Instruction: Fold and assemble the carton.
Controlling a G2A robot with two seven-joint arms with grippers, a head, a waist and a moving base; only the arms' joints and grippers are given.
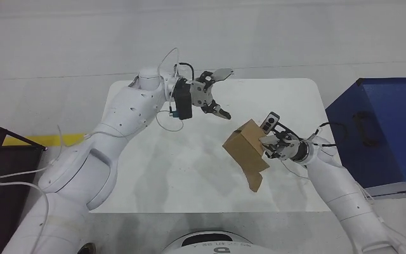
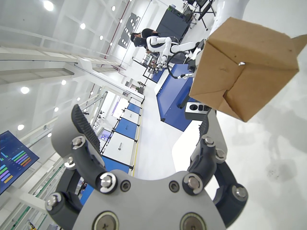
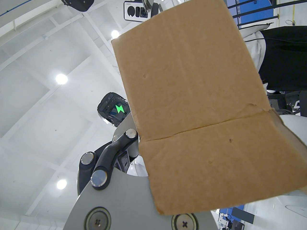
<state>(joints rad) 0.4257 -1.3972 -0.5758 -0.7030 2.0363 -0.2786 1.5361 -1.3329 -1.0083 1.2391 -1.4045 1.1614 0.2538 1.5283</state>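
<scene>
Above the white desk (image 1: 158,171) the half-assembled carton (image 1: 248,151) hangs grasped by the right claw (image 1: 271,145), one flap loose, with the released left claw (image 1: 227,94) near it; folding seems midway, and next that flap likely needs pressing in.

Robotics lab hall: ceiling lights (image 2: 48,5), blue partitions (image 2: 126,126).

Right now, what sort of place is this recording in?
Probably a large robot-testing hall: ceiling lamps high overhead, another white humanoid robot at a blue workstation, and a wall screen showing charts.
</scene>
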